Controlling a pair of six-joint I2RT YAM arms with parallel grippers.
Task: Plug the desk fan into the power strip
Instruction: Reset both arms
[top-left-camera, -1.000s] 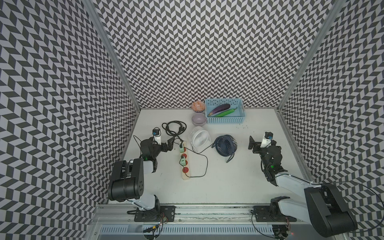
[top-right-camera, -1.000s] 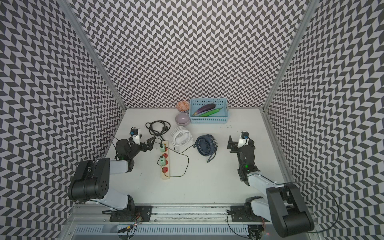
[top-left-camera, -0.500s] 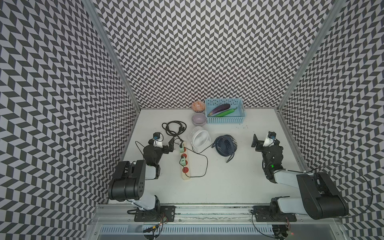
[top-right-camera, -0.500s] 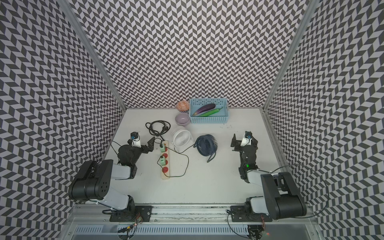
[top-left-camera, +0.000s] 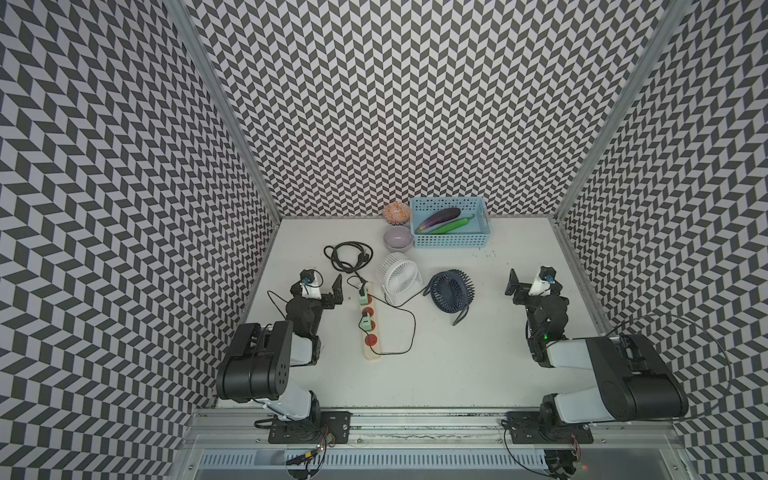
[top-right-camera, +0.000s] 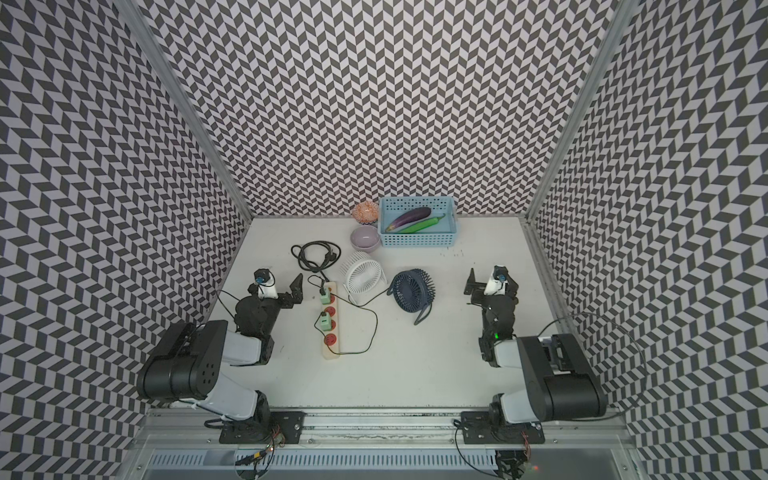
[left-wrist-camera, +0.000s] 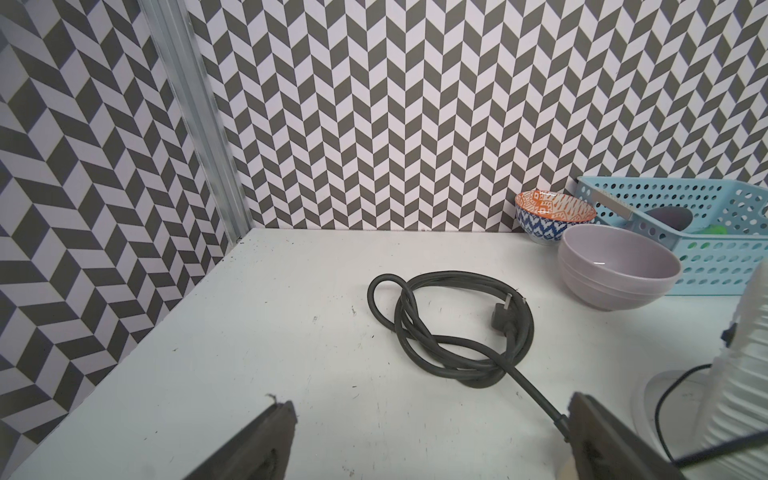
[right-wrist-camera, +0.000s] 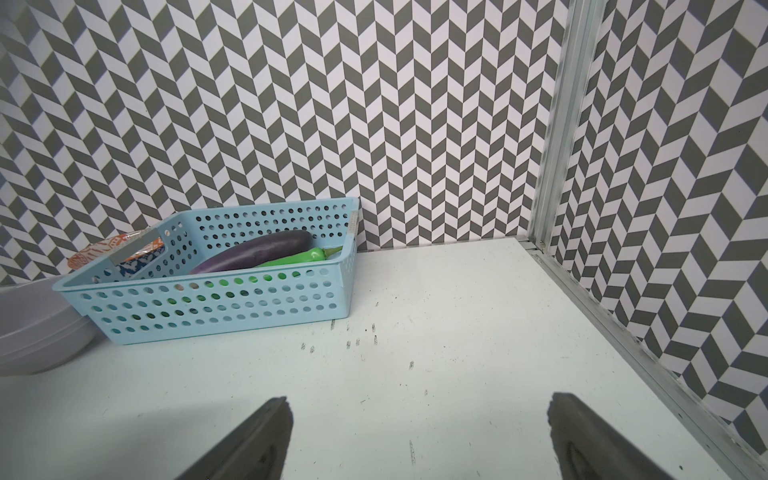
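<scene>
**Two of nearly everything, and nothing held**

One long cream-beige power strip (top-left-camera: 367, 311) lies flat on the white desk (top-left-camera: 478, 353). It sits in the desk's left half and runs front to back between the left arm and the fans. I count four positions along it in both top views. Two are bare round red sockets (top-right-camera: 331, 340) and two are filled by mint-green plugs (top-right-camera: 325, 322). They alternate, with a green one at the far end. Thin black leads run from the plugs, but I cannot tell which fan each belongs to. The strip's thick black cord (left-wrist-camera: 449, 324) lies in a loose coil beyond its far end, with its own plug lying free inside the coil.

Two small round fans stand just right of the strip, side by side: a white fan (top-left-camera: 398, 274) nearest it, then a dark blue fan (top-left-camera: 451, 291).

Two bowls sit by the back wall, a lavender bowl (left-wrist-camera: 619, 270) in front of an orange-and-blue patterned bowl (left-wrist-camera: 555, 212). Beside them is one pale blue perforated plastic basket (right-wrist-camera: 208, 299). It holds two vegetables, a purple aubergine (right-wrist-camera: 257, 253) and a green pepper (right-wrist-camera: 299, 257).

The left arm's fingers (left-wrist-camera: 257, 449) are spread wide, low over the desk just left of the strip's far end, and grip nothing. The right arm's fingers (right-wrist-camera: 253, 444) are equally spread over bare desk near the right wall, well apart from both fans.
</scene>
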